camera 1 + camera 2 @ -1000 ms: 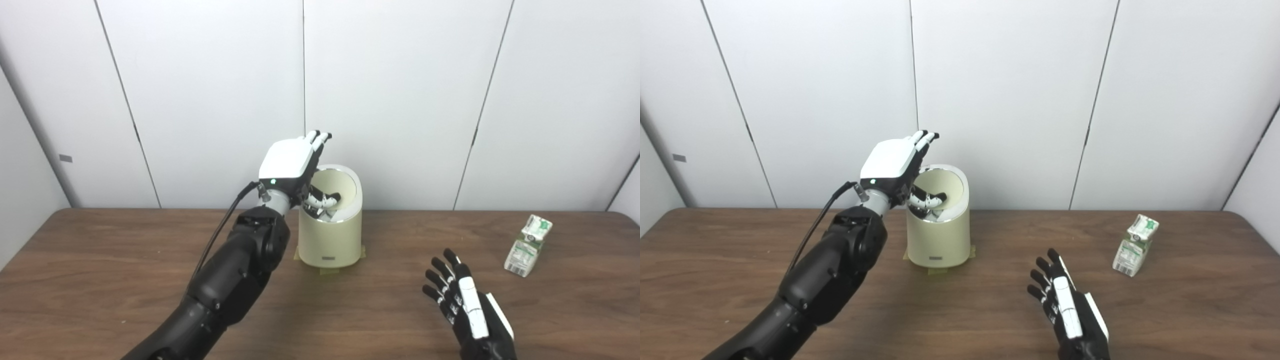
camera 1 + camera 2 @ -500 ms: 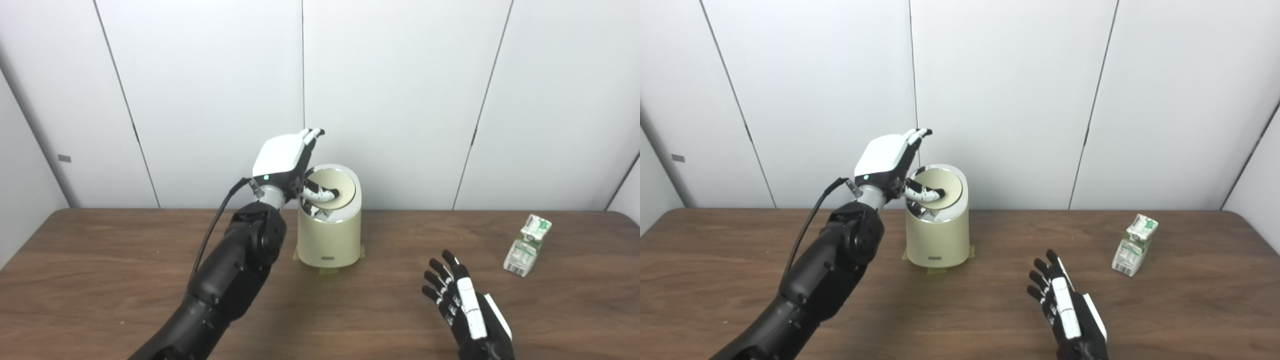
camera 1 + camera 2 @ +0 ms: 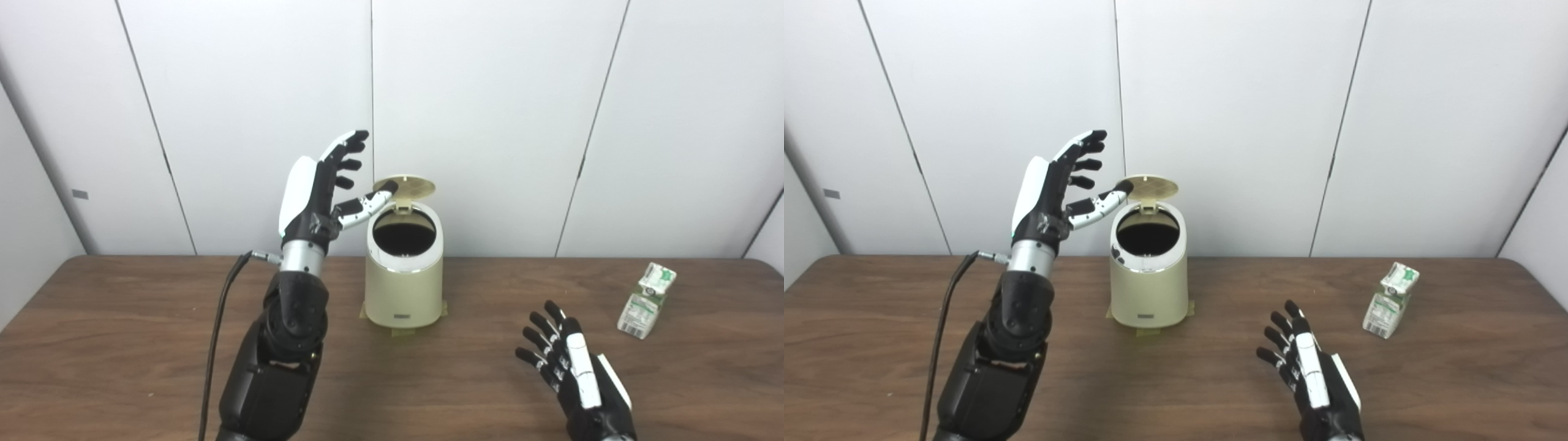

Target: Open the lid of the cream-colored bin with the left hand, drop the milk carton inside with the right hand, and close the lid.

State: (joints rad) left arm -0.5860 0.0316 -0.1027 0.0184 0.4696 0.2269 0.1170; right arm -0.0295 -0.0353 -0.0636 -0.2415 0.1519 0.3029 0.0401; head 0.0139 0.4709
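Milk carton [image 3: 647, 300] stands on the bench [image 3: 122, 343] far out at the right, tilted a little, its folded top leaning toward about one o'clock and its long axis close to upright. From the right robot hand [image 3: 576, 376] it lies at roughly two o'clock, near but clearly apart, and nothing stands between them. That hand hovers low over the bench with fingers spread and holds nothing; it is much the nearer of the two to the carton, so the reach falls to it, and it looks like a short move outward and away from the body.

From the carton, the cream-colored bin [image 3: 404, 288] sits well apart at about nine o'clock, near the bench's back edge. Its lid [image 3: 405, 185] is up at the rear, showing a dark open mouth. The left robot hand [image 3: 318, 190] is raised just beside the bin at its ten o'clock, fingers splayed, with the thumb tip touching or almost touching the lid's edge; which of the two I cannot tell.
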